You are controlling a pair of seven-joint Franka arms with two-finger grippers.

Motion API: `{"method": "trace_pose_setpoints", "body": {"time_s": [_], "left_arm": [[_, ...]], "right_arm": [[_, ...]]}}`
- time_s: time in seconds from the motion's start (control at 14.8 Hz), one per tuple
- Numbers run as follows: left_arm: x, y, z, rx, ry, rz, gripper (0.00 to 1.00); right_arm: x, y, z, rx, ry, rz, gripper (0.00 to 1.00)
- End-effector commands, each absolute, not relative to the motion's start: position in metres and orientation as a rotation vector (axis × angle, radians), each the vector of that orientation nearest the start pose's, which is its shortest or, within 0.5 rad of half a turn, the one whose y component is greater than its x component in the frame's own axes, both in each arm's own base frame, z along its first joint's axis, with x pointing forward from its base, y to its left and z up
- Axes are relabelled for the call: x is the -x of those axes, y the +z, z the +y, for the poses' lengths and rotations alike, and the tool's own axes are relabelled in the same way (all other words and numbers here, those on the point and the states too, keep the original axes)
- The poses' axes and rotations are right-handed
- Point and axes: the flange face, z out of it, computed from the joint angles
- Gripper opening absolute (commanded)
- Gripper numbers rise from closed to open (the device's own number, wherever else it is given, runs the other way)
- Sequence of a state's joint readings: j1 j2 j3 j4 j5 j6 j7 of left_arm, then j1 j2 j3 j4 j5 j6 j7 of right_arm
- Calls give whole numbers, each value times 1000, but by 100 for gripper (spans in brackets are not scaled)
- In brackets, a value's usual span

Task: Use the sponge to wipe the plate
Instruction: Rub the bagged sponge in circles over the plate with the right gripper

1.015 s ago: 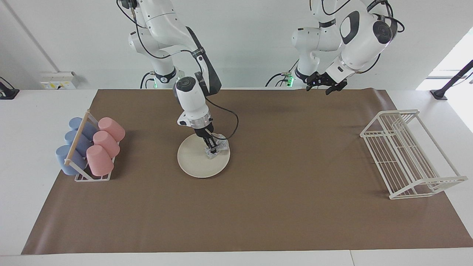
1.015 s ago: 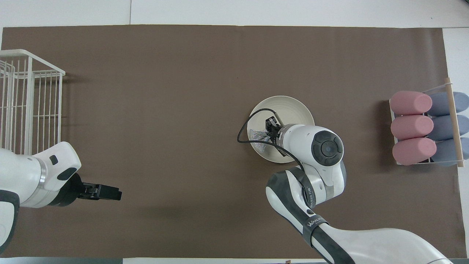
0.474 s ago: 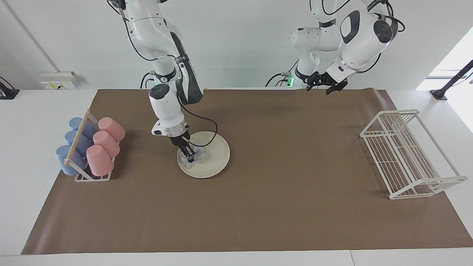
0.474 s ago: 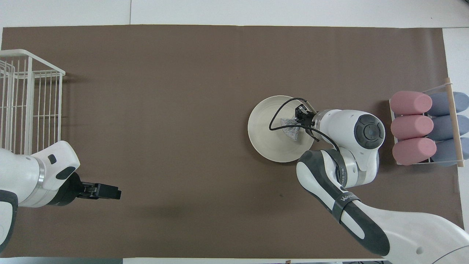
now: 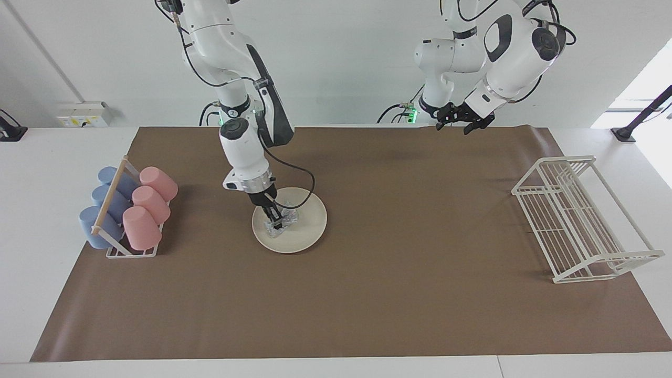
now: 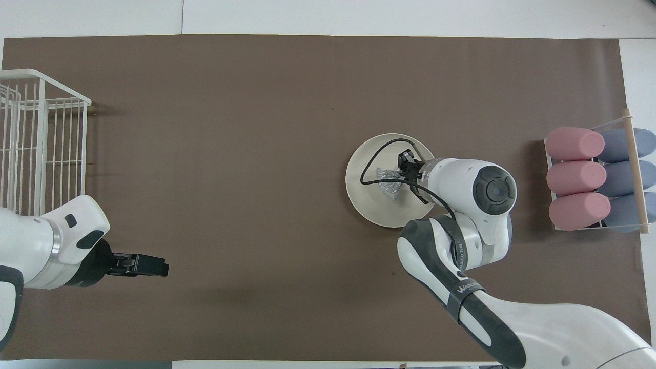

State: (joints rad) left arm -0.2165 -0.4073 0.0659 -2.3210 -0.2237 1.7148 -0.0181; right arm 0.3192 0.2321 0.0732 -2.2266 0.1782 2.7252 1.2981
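The cream-white plate (image 5: 302,231) (image 6: 370,202) lies on the brown mat, toward the right arm's end of the table. My right gripper (image 5: 276,221) (image 6: 397,177) is shut on the silvery sponge (image 5: 282,222) (image 6: 386,181) and presses it on the plate's surface. The sponge is near the plate's middle, a little toward the cup rack. My left gripper (image 5: 464,124) (image 6: 154,266) waits raised over the mat's edge nearest the robots, at the left arm's end.
A rack (image 5: 128,252) (image 6: 633,154) with pink cups (image 5: 148,206) (image 6: 575,177) and blue cups (image 5: 107,202) stands at the right arm's end. A white wire rack (image 5: 577,218) (image 6: 36,138) stands at the left arm's end. A black cable (image 6: 376,154) loops over the plate.
The right gripper swept the sponge across the plate toward the cup rack, then came back a little toward the plate's middle. The plate and the left arm stayed put.
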Motion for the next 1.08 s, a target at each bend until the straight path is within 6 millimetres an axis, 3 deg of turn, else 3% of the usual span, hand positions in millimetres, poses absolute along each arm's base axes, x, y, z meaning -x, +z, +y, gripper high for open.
{"method": "trace_pose_setpoints", "body": {"time_s": [0.0,0.2,0.34,0.47,0.74,0.88,1.01], "left_arm": [[-403,487,-77,3326,350,117,100],[-404,488,-77,3327,342,119,100],[-404,488,-77,3327,343,122,100],[-404,488,-77,3328,338,122,100],[-405,489,-70,3351,345,56,100],[-406,493,-72,3508,376,-52,100],[-410,500,-73,3681,407,-192,100]], "right_arm": [[-513,262,241,2462,-53,1540,0],[-514,264,241,2461,-52,1540,0],[-516,282,244,2457,-43,1540,0],[-515,336,245,2482,11,1543,0],[-503,462,246,2505,121,1610,0],[-486,514,247,2481,130,1662,0],[-477,552,251,2470,156,1706,0]]}}
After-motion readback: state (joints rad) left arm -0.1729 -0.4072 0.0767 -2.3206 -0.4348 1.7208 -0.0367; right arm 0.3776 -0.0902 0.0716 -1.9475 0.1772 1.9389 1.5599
